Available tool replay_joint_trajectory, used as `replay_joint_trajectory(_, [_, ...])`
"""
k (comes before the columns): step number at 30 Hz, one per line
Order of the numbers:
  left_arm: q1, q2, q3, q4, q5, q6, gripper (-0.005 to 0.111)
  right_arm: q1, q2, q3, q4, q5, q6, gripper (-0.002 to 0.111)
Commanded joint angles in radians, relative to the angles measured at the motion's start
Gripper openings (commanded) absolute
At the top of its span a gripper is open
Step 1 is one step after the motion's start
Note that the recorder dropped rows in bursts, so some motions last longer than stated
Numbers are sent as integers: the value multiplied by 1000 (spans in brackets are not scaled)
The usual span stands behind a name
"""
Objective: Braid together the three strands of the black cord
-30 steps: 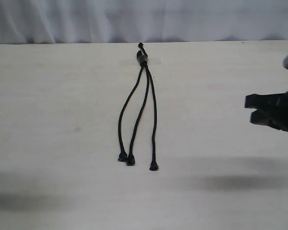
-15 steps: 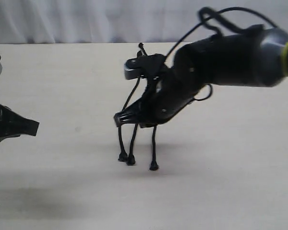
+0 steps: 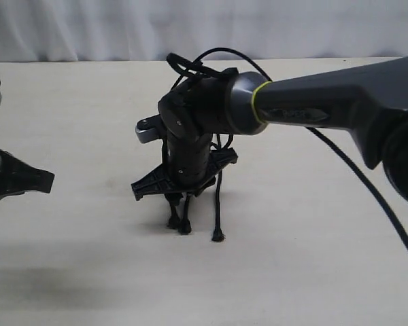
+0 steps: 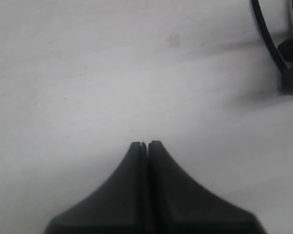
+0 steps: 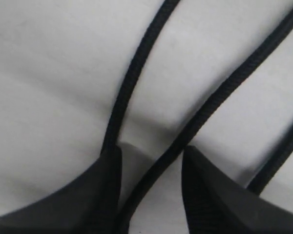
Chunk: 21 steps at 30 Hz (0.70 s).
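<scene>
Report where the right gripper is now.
The right gripper sits at the middle of the exterior view, down over the three strands near their knotted tips. Its open jaws straddle one strand.

Right arm [image 3: 326, 109] comes in from the right and reaches past the middle, wrist turned down. Right gripper [image 3: 183, 187] sits low over the strands [image 3: 218, 207], just above the tabletop [image 3: 313, 258], and hides their upper and middle run. Can't tell from here whether it touches any strand. Below it, three knotted tips show: two touching on the left, the third apart on the right. Arm cable [image 3: 367, 197] loops over the wrist and trails off toward the lower right. Left gripper [image 3: 27, 178] is at the left edge, tapered to a point, well apart from the strands. Pale curtain [image 3: 88, 27] behind.
</scene>
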Motion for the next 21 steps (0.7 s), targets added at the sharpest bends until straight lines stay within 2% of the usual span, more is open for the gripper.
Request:
replay_joint_trajectory(1, [-8,0,-10,9,-9,-8,0,2,17,-6,-12,22,15,29])
replay_joint_trajectory(4, [-8,0,-10,9,-27,-8,0,2,17,-11,-12,44,3,6])
replay_joint_trajectory(5, [-8,0,-10,9,-27,-6,0,2,15,-17,-12,55,-12,5])
replay_joint_trajectory(12, [-8,0,-10,11,-27,28,0,-42,-79,-89,-60,166,-125,4])
replay_joint_trajectory(21, [-8,1,-10,4,-4,29,0,-252,-97,-39,-53,265,-166,4])
